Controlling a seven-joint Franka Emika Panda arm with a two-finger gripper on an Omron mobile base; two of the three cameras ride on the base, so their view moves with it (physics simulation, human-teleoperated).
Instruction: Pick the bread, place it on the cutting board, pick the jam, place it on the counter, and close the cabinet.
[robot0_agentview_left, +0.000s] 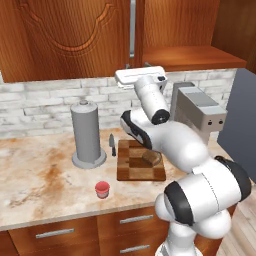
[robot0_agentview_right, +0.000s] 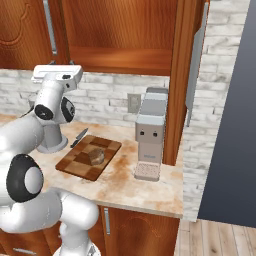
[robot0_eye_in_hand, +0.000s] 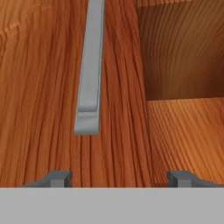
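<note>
In the left base view, the jam (robot0_agentview_left: 102, 189) is sitting at lower left of centre on the counter (robot0_agentview_left: 40, 175), well apart from the cutting board (robot0_agentview_left: 139, 162), where the bread (robot0_agentview_left: 151, 158) is lying almost fully in view beside the white arm; both placements look done, so the cabinet (robot0_agentview_left: 70, 35) is probably what remains. A grey canister (robot0_agentview_left: 88, 132) is standing just beside the board at centre left, and a knife (robot0_agentview_left: 112, 145) is lying between them. The gripper (robot0_eye_in_hand: 120, 177) is pointing up at the cabinet, presumably to deal with its door. The right base view, further right, is showing the whole bread (robot0_agentview_right: 96, 156) resting square on the board (robot0_agentview_right: 87, 157), a grey appliance (robot0_agentview_right: 150, 137) at centre, and the open door (robot0_agentview_right: 187, 65) standing edge-on at upper right beside the bare shelf. The hand view is giving the close detail: the fingertips are standing apart with nothing between them, the silver bar handle (robot0_eye_in_hand: 89, 74) is rising at upper left, and the open compartment is showing at right.
</note>
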